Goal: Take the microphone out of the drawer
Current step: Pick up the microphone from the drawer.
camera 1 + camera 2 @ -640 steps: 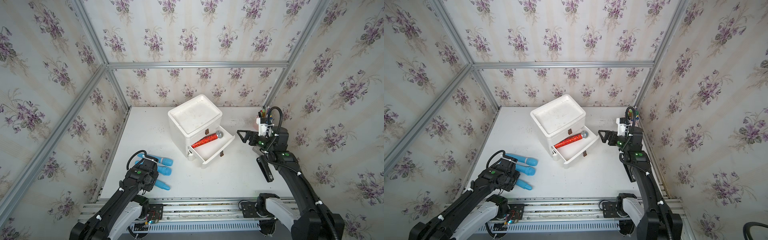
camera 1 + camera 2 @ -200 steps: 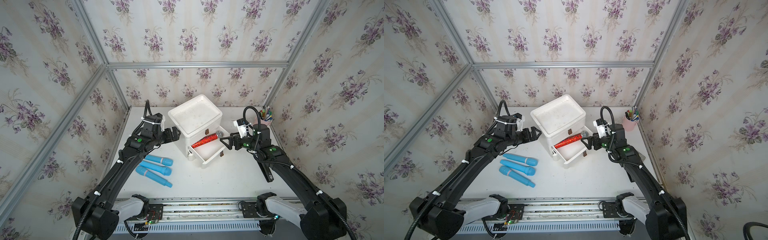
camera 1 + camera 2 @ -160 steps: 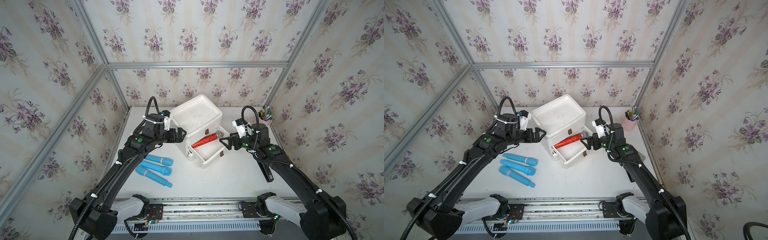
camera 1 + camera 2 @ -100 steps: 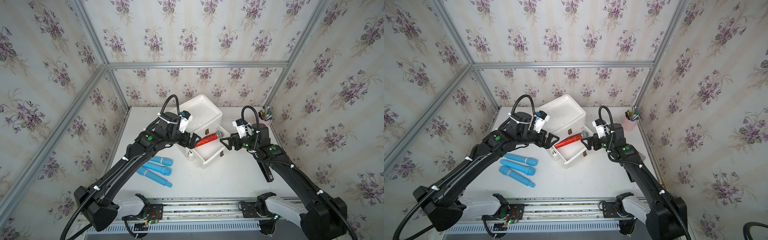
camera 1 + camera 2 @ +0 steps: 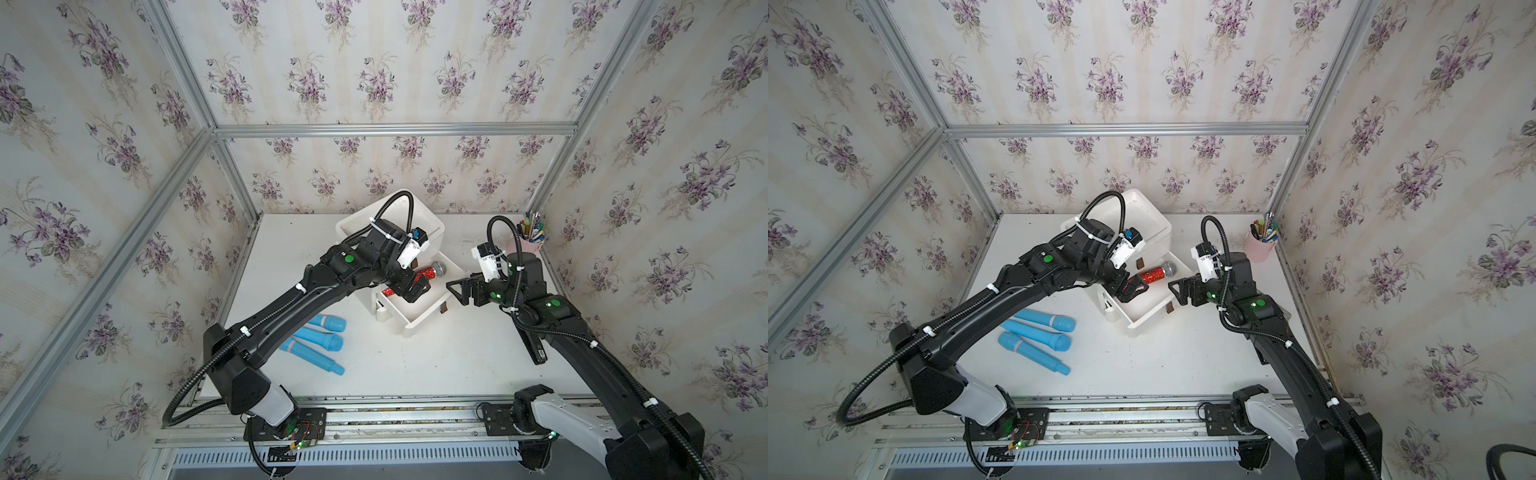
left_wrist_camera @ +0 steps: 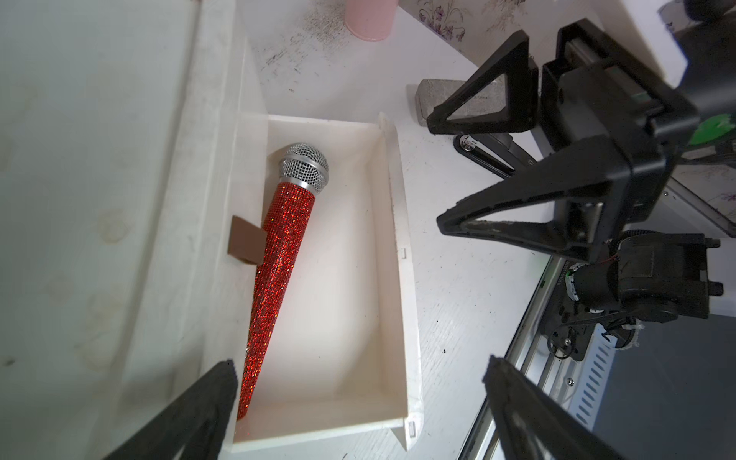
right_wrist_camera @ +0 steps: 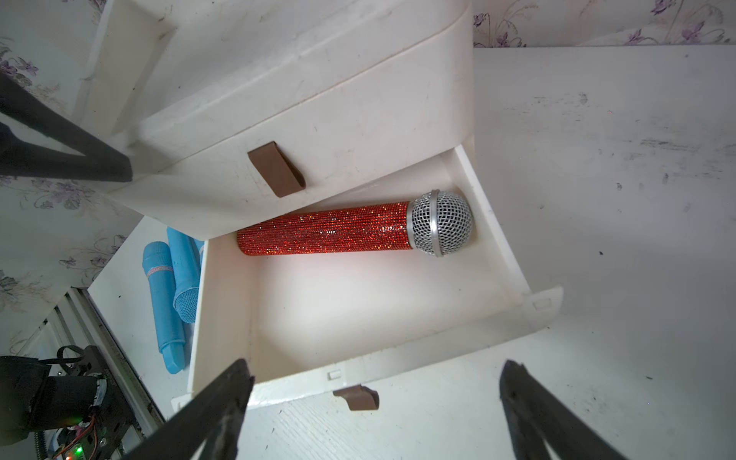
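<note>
A red glitter microphone with a silver mesh head lies in the pulled-out lower drawer of a white cabinet, along its inner side. My left gripper hangs open over the drawer's near-left end, one finger beside the microphone's tail, touching nothing. My right gripper stands open just outside the drawer front, by its brown handle, holding nothing.
The white cabinet has a tray top and a shut upper drawer. Three blue microphones lie on the table at the left. A pink pen cup stands at the back right, a black bar at the right.
My left arm has swung from beside the cabinet's left side over to the open drawer, its gripper still open. The right gripper has stayed in front of the drawer.
</note>
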`<state>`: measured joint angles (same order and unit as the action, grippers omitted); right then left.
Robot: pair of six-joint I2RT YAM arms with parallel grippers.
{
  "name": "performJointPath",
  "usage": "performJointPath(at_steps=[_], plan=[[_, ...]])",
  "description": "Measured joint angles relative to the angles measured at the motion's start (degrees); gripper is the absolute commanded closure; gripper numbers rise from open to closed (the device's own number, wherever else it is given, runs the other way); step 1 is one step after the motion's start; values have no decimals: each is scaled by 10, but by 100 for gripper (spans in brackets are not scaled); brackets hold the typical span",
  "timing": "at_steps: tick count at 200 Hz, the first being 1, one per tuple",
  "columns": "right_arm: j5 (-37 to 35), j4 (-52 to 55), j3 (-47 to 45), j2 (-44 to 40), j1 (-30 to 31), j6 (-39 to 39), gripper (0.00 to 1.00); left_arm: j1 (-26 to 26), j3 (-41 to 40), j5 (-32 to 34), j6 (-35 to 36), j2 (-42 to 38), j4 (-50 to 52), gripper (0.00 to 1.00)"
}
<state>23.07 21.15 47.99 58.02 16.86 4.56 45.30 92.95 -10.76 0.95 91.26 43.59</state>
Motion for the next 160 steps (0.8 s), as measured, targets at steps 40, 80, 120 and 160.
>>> performJointPath(at_steps=[40,80,120,160], plan=[[-31,40,3,-24,0,2,4,36,49,4,47,55,29,6],[-69,60,-1,-54,-1,11,4,46,70,29,90,91,44,34],[-92,65,-10,-70,-1,20,3,46,96,36,132,134,49,49],[-109,70,-5,-73,-1,27,3,46,122,69,165,171,49,51]])
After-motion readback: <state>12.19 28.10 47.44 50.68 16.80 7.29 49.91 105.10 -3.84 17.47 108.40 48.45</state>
